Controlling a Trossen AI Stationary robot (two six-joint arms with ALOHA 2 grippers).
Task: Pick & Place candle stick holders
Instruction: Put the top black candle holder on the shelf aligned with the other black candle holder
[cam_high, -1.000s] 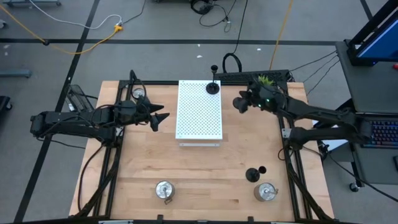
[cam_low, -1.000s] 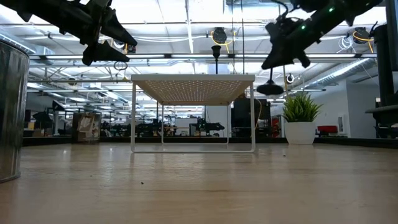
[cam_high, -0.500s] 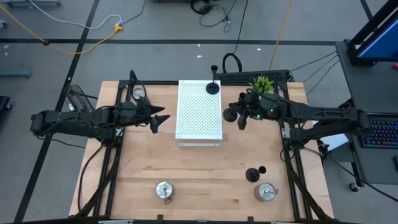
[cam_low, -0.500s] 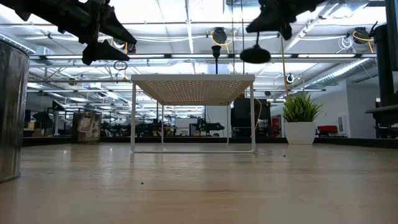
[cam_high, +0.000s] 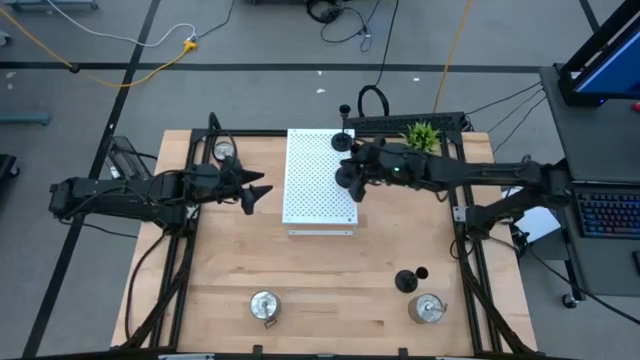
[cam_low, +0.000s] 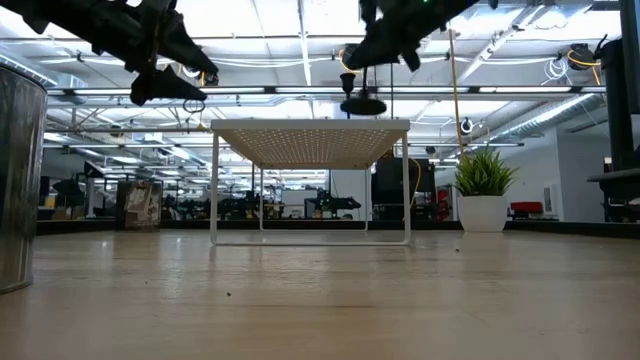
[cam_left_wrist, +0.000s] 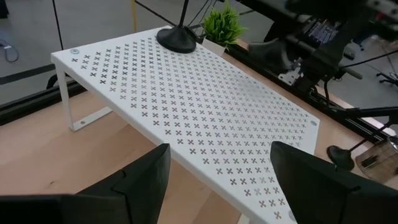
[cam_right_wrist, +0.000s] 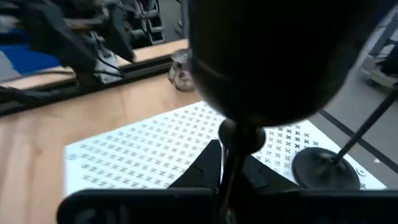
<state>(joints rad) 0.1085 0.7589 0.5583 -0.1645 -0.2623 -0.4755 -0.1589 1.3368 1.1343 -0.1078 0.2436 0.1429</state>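
A robotics lab: framed workbench (cam_high: 320, 290), ceiling trusses (cam_low: 300, 92).

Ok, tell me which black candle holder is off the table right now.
The black holder gripped by the right gripper, hanging above the white board. One black holder stands on the board; another stands on the table.

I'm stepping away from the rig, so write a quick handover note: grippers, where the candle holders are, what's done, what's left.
Right gripper: shut on a black holder, carried above the white board, near its right edge.
Left gripper: open, empty, hovering left of the board.
Done: one black holder stands on the board's far end.
Left: black holder and silver holder near right, silver holder near left, another silver one far left.
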